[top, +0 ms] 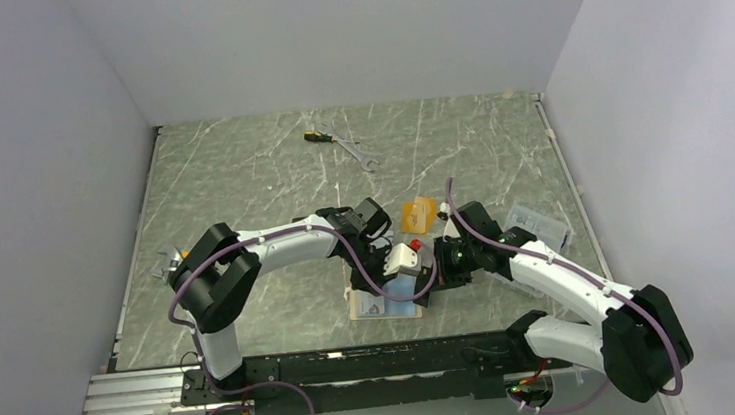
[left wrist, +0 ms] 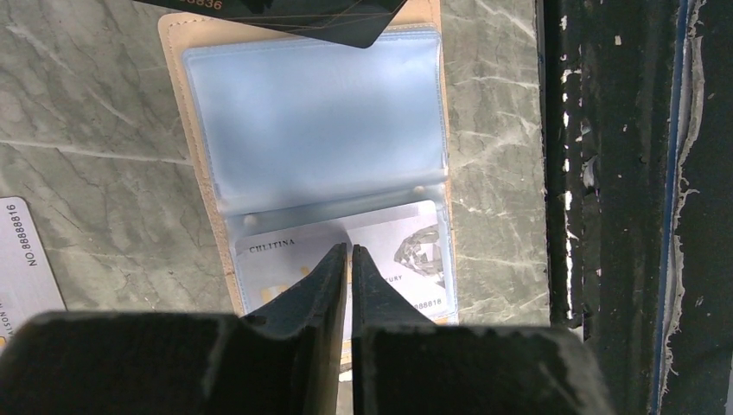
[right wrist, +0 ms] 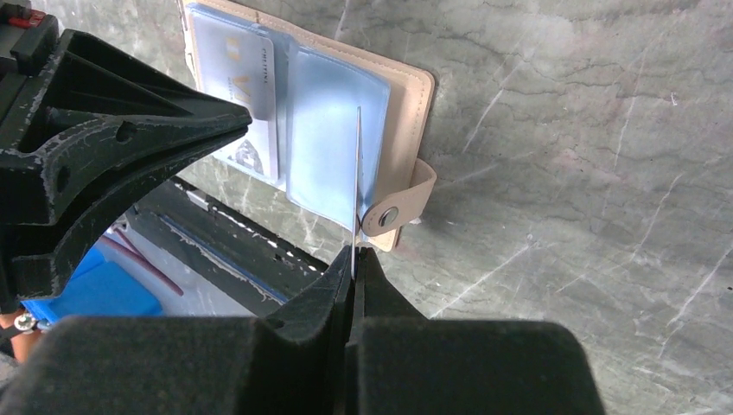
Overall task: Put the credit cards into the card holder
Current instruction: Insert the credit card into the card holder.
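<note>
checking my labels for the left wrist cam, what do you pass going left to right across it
loose silver-grey card → card holder → black rail; the black card and the left gripper overlap the holder, so they're left out

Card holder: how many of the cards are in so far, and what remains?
Done: nothing surely finished. In hand: one silver card is at least partly in a sleeve of the card holder, with the left pincer at it; the right pincer grips the black card edge-on above the open holder. Left: a second silver card and the orange card lie on the table.
</note>
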{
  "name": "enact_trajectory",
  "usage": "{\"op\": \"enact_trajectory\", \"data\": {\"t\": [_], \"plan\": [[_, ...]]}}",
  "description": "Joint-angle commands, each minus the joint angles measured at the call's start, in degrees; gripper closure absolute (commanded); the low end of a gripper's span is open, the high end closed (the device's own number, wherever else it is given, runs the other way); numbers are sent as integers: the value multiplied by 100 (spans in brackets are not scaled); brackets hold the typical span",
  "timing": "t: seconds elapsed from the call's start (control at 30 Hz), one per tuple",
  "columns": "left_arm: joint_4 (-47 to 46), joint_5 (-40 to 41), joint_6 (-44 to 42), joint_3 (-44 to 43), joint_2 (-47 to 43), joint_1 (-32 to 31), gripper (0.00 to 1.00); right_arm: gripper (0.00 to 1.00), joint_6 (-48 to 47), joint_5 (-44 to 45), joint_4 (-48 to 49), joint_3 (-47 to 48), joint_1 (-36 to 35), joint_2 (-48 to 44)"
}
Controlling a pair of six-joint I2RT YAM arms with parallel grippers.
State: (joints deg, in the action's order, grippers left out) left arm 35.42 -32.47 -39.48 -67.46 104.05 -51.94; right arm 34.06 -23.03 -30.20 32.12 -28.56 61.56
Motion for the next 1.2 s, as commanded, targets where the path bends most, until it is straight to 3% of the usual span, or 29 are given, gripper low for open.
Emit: {"op": "enact_trajectory", "data": {"t": [0.0, 1.17], "plan": [[138, -55, -119, -45, -82, 15, 88, 100, -20, 102, 144, -1, -72, 92], [230, -126, -165, -31, -72, 26, 93, 100, -185, 720, -478, 488, -438, 238]]}}
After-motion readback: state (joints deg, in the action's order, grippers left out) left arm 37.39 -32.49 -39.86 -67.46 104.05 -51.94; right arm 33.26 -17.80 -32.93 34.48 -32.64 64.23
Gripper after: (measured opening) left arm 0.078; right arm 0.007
